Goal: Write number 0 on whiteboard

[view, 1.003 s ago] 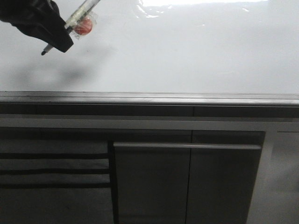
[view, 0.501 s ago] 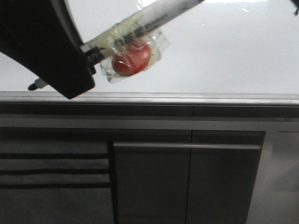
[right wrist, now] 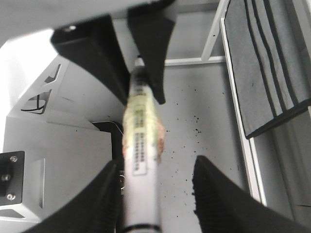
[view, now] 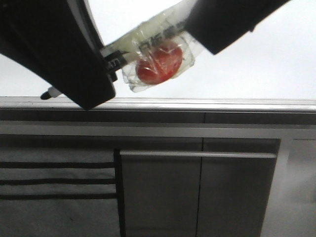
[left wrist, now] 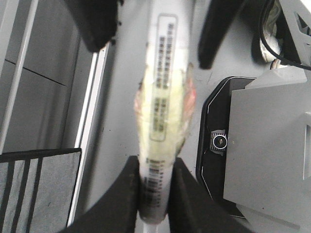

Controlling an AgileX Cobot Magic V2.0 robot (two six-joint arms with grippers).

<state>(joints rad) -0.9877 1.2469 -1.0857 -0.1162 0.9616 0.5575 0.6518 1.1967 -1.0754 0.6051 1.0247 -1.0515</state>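
My left gripper [view: 101, 69] fills the upper left of the front view. It is shut on a white marker [view: 148, 42] and holds it above the whiteboard [view: 256, 74]. The marker's black tip [view: 47, 94] points down left, over the board's near edge. A red round piece [view: 159, 63] is taped to the barrel under clear tape. The left wrist view shows the jaws [left wrist: 156, 189] clamped on the barrel. My right gripper [right wrist: 155, 165] is open. Its fingers straddle the marker's rear end [right wrist: 142, 179], which lies against one finger. No number 0 shows on the board.
A grey metal edge strip [view: 197, 103] bounds the board's near side. Below it are grey cabinet fronts with a bar handle [view: 197, 154] and a dark striped cloth [view: 54, 182]. The robot's grey base [left wrist: 267, 160] stands beside the board.
My left gripper has carried the marker up and right, nearer the camera. My right gripper has come in from the upper right, and its open fingers now sit round the marker's rear end.
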